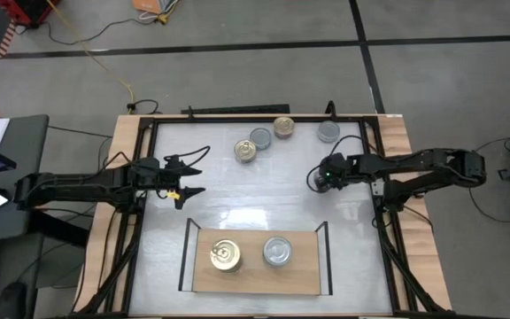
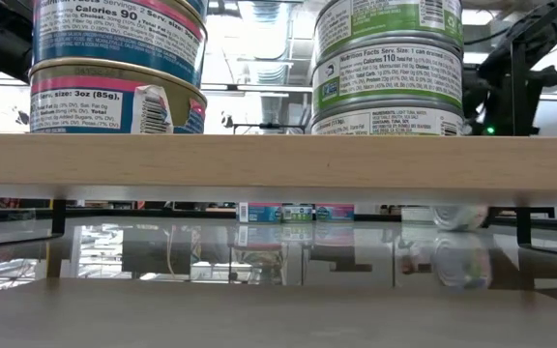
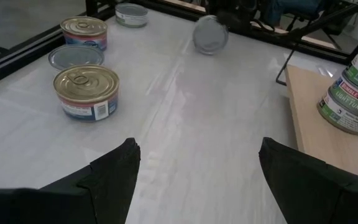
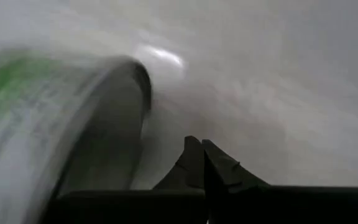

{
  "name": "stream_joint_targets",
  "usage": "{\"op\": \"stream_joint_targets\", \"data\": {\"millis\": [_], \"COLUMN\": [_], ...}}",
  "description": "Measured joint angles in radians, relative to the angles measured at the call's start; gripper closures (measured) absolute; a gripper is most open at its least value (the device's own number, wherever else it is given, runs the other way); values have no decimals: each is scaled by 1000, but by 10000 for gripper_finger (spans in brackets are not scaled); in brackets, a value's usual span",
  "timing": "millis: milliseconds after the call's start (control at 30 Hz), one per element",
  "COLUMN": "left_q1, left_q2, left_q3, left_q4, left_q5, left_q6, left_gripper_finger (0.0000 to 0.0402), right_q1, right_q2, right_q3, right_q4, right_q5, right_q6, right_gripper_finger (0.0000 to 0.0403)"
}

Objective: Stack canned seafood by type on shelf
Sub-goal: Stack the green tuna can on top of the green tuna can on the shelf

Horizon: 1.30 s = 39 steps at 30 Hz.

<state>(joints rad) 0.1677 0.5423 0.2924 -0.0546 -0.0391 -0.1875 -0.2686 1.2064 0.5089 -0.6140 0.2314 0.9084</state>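
Canned seafood is in three places: a gold-lidded stack (image 1: 226,255) and a silver-lidded stack (image 1: 278,252) stand side by side on the shelf (image 1: 251,276) at the near edge; four loose tins stand flat toward the far rail, three clustered (image 1: 261,139) and a silver one (image 1: 328,131) apart toward my right; and one green-labelled tin (image 3: 211,35) is tipped up on its rim on the tabletop, right at my right gripper (image 4: 201,158); that tin matters now; it lies just beside my right fingers, not between them, and its round face is turned toward my left arm, so I judge its axis runs roughly level across the table, free to roll; my right fingers look pressed together with nothing in them; my left gripper (image 1: 186,180) hovers spread wide and empty, well apart from it; my right arm is far the nearer, and I judge it must open and come back around the tin
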Motion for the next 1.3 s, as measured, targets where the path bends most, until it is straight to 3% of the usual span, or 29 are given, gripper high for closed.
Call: {"op": "stream_joint_targets", "data": {"millis": [167, 533, 700, 900, 1033, 1133, 1300], "left_q1": [0, 0, 0, 0, 0, 0, 0], "left_q2": [0, 0, 0, 0, 0, 0, 0], "left_q3": [0, 0, 0, 0, 0, 0, 0], "left_q4": [0, 1, -1, -14, -15, -14, 10], "left_q5": [0, -11, -2, 8, 14, 13, 12], "left_q6": [0, 3, -4, -10, -19, -19, -16], "left_gripper_finger": [84, 84, 84, 84, 84, 84, 84], "right_q1": [-65, -90, -2, 104, 146, 161, 162], "right_q2": [-2, -43, -50, -50, -50, -41, -40], "right_q3": [1, 121, 205, 283, 308, 330, 335], "right_q4": [-15, -195, -196, -262, -269, -251, -115], "right_q5": [-21, -18, -17, 73, 89, 90, 85], "right_q6": [-26, -191, -229, -100, -41, -151, -512], "right_gripper_finger": [384, 320, 259, 158, 123, 116, 116]}}
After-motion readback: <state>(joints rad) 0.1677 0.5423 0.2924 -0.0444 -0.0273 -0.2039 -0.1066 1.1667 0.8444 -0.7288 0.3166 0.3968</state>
